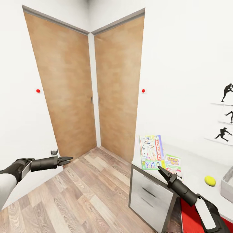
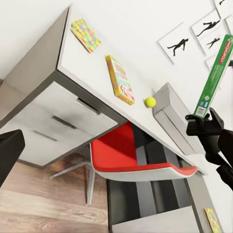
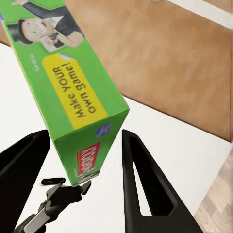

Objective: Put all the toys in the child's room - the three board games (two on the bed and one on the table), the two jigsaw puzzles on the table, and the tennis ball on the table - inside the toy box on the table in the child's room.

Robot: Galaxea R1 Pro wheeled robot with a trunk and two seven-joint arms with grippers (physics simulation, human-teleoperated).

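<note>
The surface stands at the right of the room, with a red chair pushed under it. On its far part, near the wall, sits the toy box, a grey bin. The step in hand is, I judge, the carrying of one board game to this bin: the Monopoly box is in the air, upright on its edge above the near end of the surface, and the right end effector is closed on its lower corner. Skip-Bo lies flat on the surface between the near end and the bin, the mosaic puzzle lies flat closer to the near end, and the ball rests just beside the bin. The left end effector hangs over the floor well apart from everything, its fingers apart and holding nothing. The next move calls for swinging the right arm across to the bin, passing above Skip-Bo and the ball, then tilting the box flatter so that it fits inside before it is let go.
</note>
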